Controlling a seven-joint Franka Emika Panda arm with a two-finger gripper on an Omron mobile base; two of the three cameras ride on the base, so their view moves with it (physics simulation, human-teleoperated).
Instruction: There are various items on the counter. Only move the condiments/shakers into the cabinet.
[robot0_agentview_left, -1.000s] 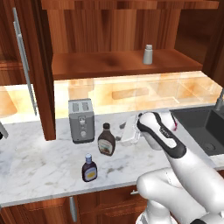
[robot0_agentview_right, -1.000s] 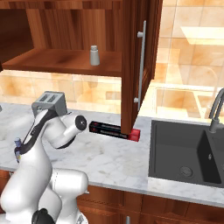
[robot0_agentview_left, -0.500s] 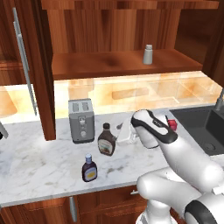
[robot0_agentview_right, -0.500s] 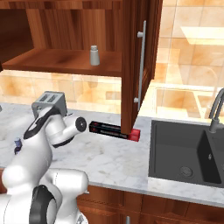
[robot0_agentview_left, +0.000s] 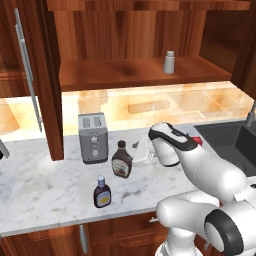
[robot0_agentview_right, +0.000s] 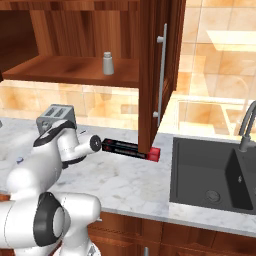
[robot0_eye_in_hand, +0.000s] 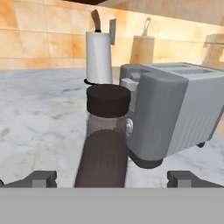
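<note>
The gripper (robot0_eye_in_hand: 112, 178), fingers spread, is lining up on the brown sauce bottle (robot0_eye_in_hand: 106, 144) at centre frame; the toaster (robot0_eye_in_hand: 175, 113) just right risks being clipped.

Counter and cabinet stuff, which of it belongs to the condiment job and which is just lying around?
Job:
grey-white shaker, on the cabinet shelf
wide brown sauce bottle
small yellow-label bottle
gripper, open

Lying about:
toaster
long dark box
sink
</note>
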